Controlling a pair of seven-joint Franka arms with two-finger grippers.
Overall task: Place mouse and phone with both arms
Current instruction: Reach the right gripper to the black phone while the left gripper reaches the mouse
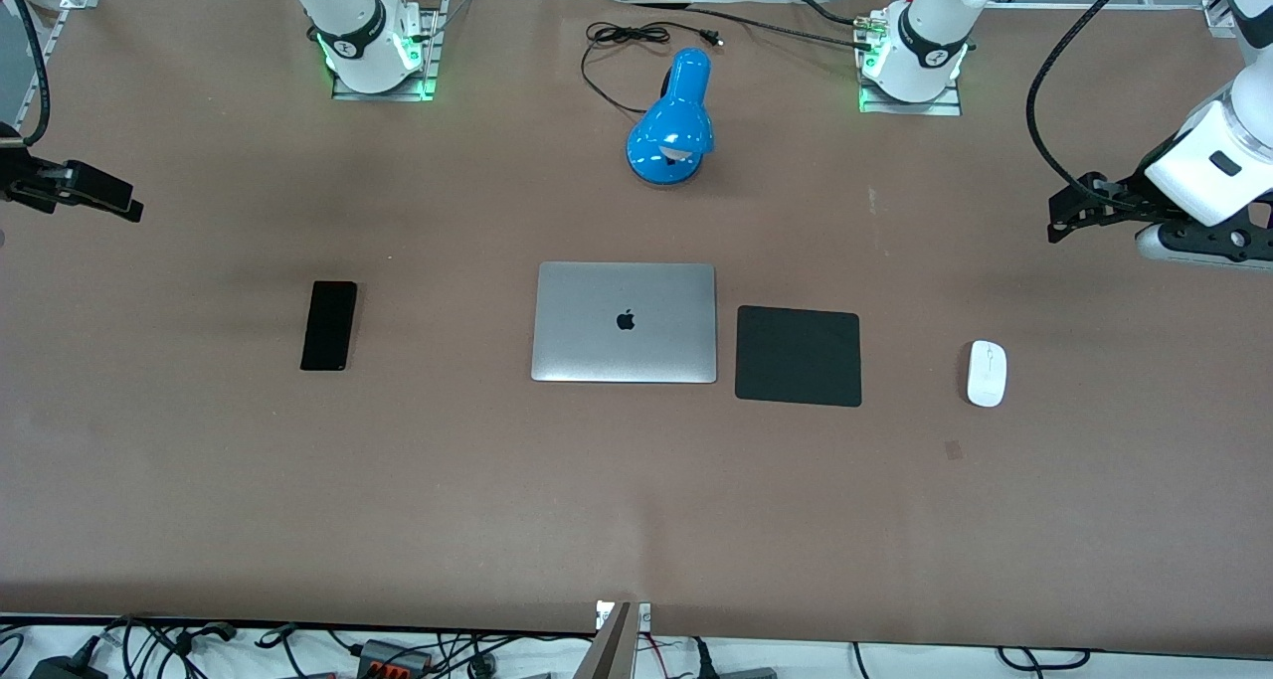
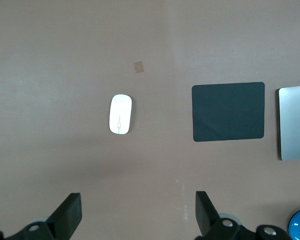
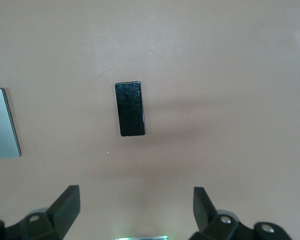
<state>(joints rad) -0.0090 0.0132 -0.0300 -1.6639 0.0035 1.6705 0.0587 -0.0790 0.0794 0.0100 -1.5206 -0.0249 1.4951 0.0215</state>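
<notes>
The white mouse point(image 1: 987, 373) lies on the table toward the left arm's end, beside the black pad point(image 1: 798, 355). The black phone point(image 1: 329, 325) lies toward the right arm's end. My left gripper point(image 1: 1062, 217) hangs open and empty over bare table at the left arm's end, apart from the mouse. In the left wrist view the mouse point(image 2: 120, 114) lies well ahead of the open gripper point(image 2: 138, 210). My right gripper point(image 1: 124, 202) hangs open and empty over bare table at the right arm's end. In the right wrist view the phone point(image 3: 129, 108) lies ahead of the open gripper point(image 3: 136, 207).
A closed silver laptop point(image 1: 625, 322) lies mid-table between the phone and the pad. A blue desk lamp point(image 1: 672, 122) with its black cord stands farther from the front camera, between the arm bases. A small dark patch point(image 1: 953, 449) marks the table near the mouse.
</notes>
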